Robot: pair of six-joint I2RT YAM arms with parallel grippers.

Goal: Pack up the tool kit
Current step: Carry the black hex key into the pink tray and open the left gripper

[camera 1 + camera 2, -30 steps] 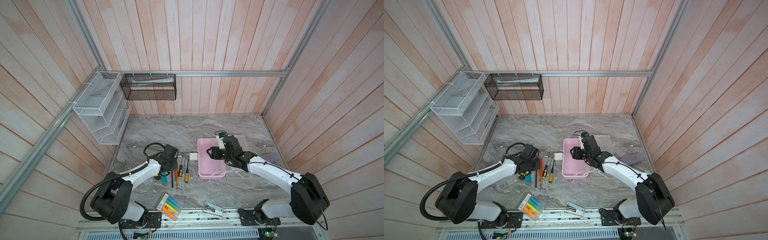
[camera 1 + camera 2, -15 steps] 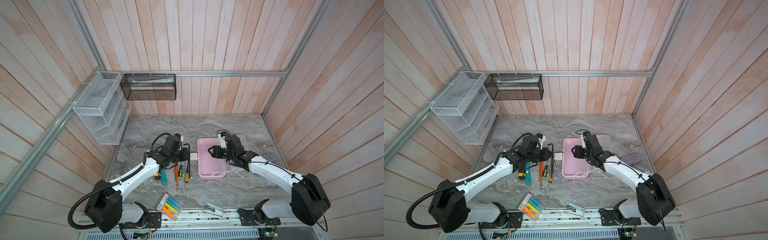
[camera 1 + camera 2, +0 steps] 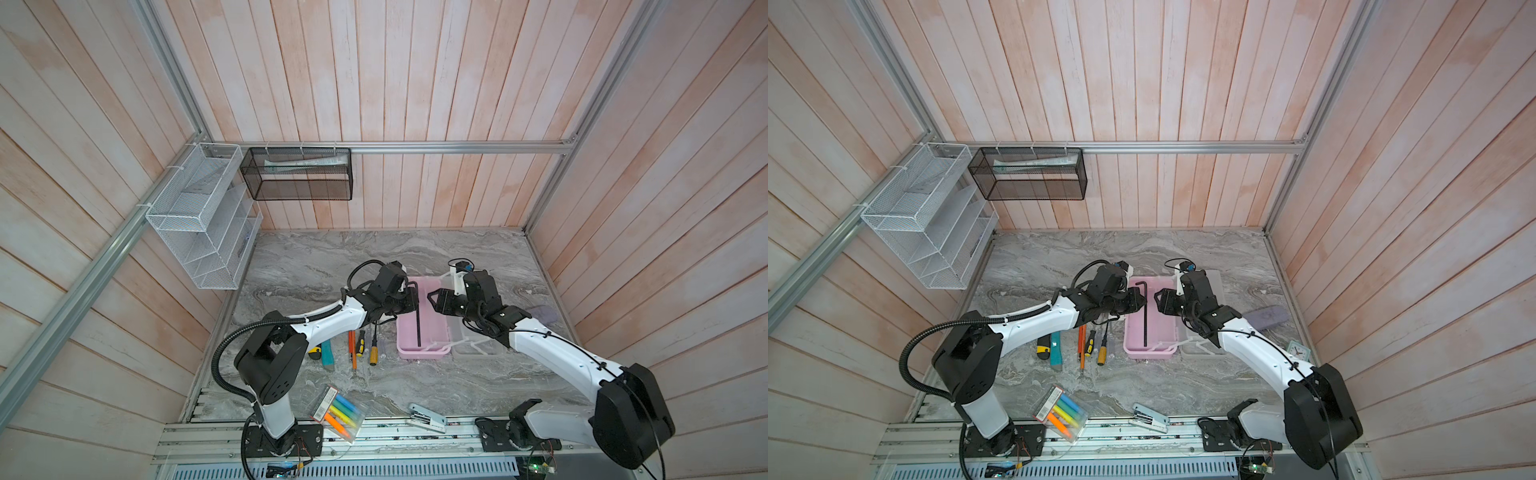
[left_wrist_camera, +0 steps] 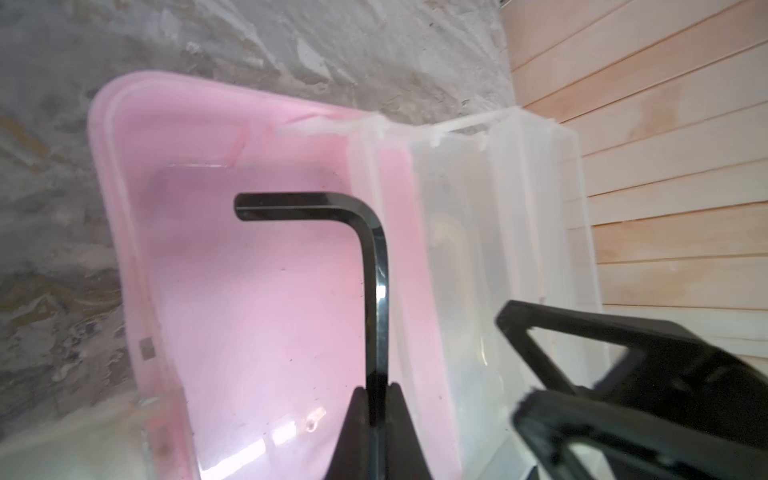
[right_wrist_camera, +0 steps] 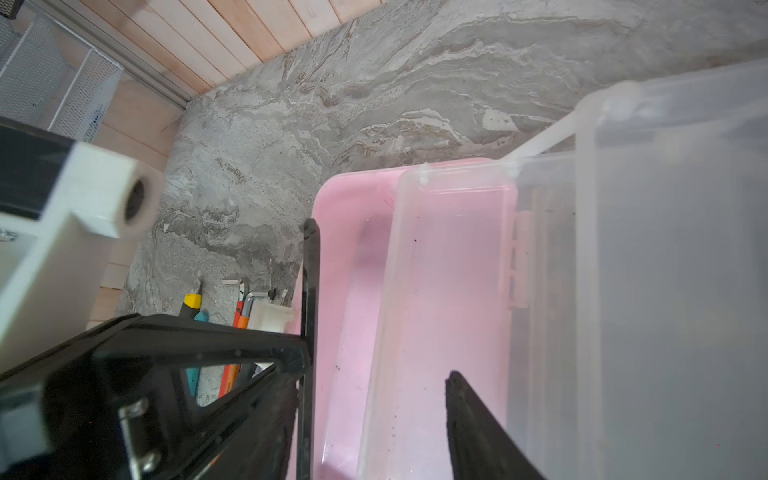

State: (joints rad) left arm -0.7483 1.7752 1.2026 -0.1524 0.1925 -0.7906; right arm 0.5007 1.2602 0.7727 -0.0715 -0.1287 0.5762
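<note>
**Hex key pinched over the open pink tool box**

Highlighters and a stapler lie nearest the robot; neither belongs to the kit. Farther in, screwdrivers and a utility knife wait on the marble table. Just right of them sits the pink box, with its translucent lid folded open to the right.

The left gripper is clamped fully onto a black hex key over the box. It holds the long arm toward the bend, which is at the far end. The right gripper hangs just to the right, jaws partly apart, with nothing seen between them.

The key looks like stiff, smooth steel, thin and light. It probably will not bend or break, but it could swivel between the pads. A hold nearer the middle of the long arm would likely balance it better. The box looks like thin plastic that may slide if knocked.

The left wrist view shows the pinch and the bend but cuts off the key's long tail. Both top views show the key's full length over the box. Only the right wrist view shows the bent silver tips of some tools on the table.
</note>
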